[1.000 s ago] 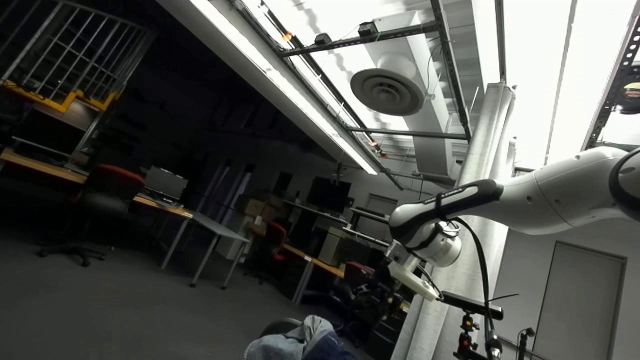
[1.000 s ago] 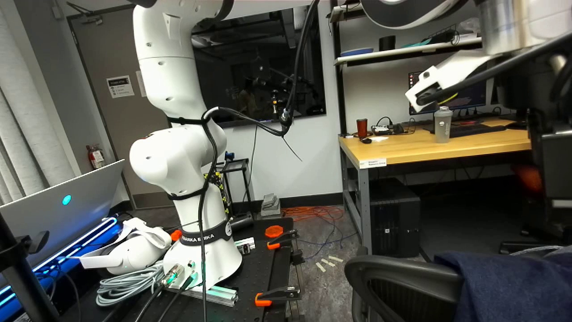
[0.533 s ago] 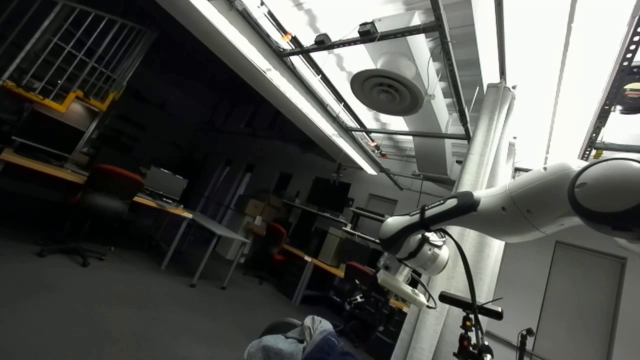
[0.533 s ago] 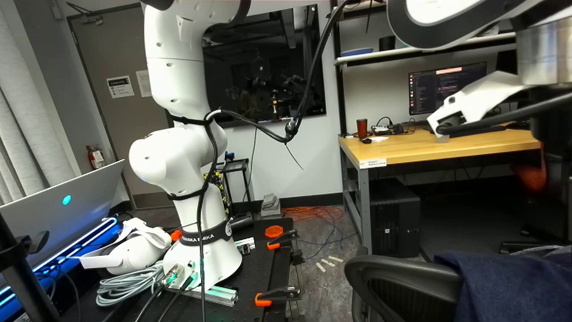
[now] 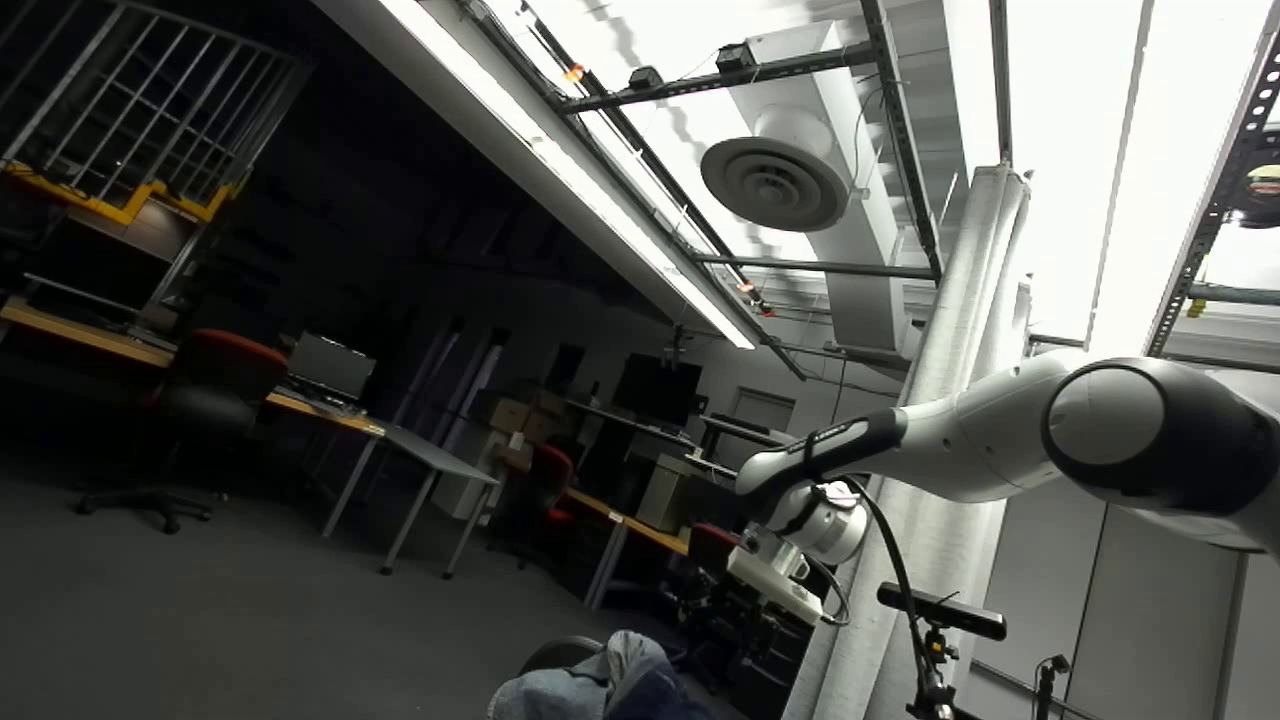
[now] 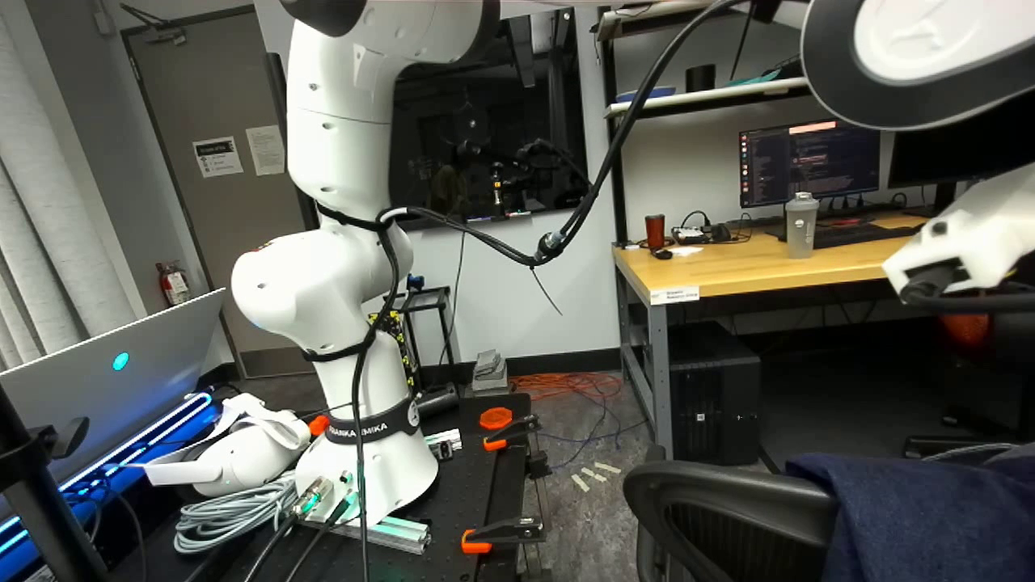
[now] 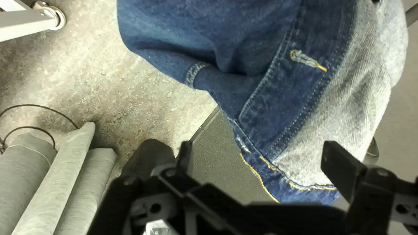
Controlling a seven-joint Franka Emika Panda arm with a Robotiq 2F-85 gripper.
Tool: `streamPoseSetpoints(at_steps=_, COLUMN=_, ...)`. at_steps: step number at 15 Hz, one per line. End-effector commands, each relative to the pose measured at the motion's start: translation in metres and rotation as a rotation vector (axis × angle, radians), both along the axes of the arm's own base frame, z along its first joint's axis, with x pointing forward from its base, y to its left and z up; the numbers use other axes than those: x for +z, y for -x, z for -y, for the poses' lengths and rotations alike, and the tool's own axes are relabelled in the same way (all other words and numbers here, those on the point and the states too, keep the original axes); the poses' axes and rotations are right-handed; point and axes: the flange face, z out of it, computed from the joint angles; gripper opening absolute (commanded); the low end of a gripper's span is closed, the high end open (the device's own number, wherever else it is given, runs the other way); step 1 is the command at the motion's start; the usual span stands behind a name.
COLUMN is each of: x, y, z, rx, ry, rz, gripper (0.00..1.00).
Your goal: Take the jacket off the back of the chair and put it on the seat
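The blue denim jacket, with a pale whitish patch, drapes over the chair in both exterior views [image 5: 590, 690] [image 6: 930, 509]. The dark chair's rounded backrest top shows in both exterior views [image 5: 560, 652] [image 6: 728, 485]; its seat is out of view. In the wrist view the jacket [image 7: 254, 39] fills the upper middle and right, its yellow-stitched edge lying between the fingers. My gripper [image 7: 259, 153] is wide open and empty, its fingers [image 7: 185, 155] far apart. In an exterior view the wrist hangs above and right of the jacket; the fingertips there are lost in the dark background.
Pale fabric rolls [image 7: 65, 182] and a white stand foot [image 7: 32, 19] show on the floor in the wrist view. A camera on a stand [image 5: 940, 610] stands beside the arm. A wooden desk [image 6: 744, 271] and a black mounting table [image 6: 461, 485] show in an exterior view.
The arm has swung and lowered, moving left and down in an exterior view, closer above the jacket. The jacket and chair have not moved.
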Motion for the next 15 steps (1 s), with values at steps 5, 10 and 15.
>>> streamPoseSetpoints(at_steps=5, x=-0.035, y=-0.050, z=-0.008, rx=-0.081, ry=-0.020, rz=0.081, gripper=1.00)
streamPoseSetpoints(at_steps=10, x=-0.062, y=-0.067, z=-0.020, rx=-0.090, ry=-0.020, rz=0.069, gripper=0.74)
streamPoseSetpoints(at_steps=15, x=-0.055, y=-0.072, z=-0.020, rx=-0.126, ry=-0.027, rz=0.086, gripper=0.36)
